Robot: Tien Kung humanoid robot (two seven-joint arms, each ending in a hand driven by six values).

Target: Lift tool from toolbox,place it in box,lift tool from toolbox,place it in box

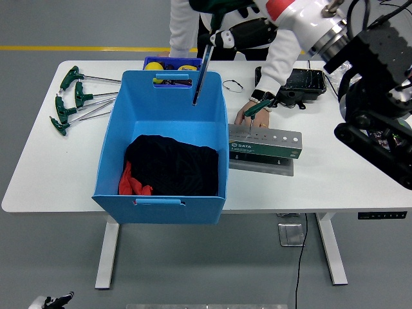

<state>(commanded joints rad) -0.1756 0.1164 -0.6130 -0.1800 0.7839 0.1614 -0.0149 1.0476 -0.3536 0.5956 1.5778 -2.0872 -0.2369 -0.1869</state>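
T-handle hex key [201,71] hangs shaft-down from my right hand [225,22], fingers closed round its green handle at the frame's top centre, its tip over the blue box's [161,199] far end. Right of the box, a person's hand [252,114] grips another key [257,108] standing in the green tool holder [264,145] on the white surface [51,167].
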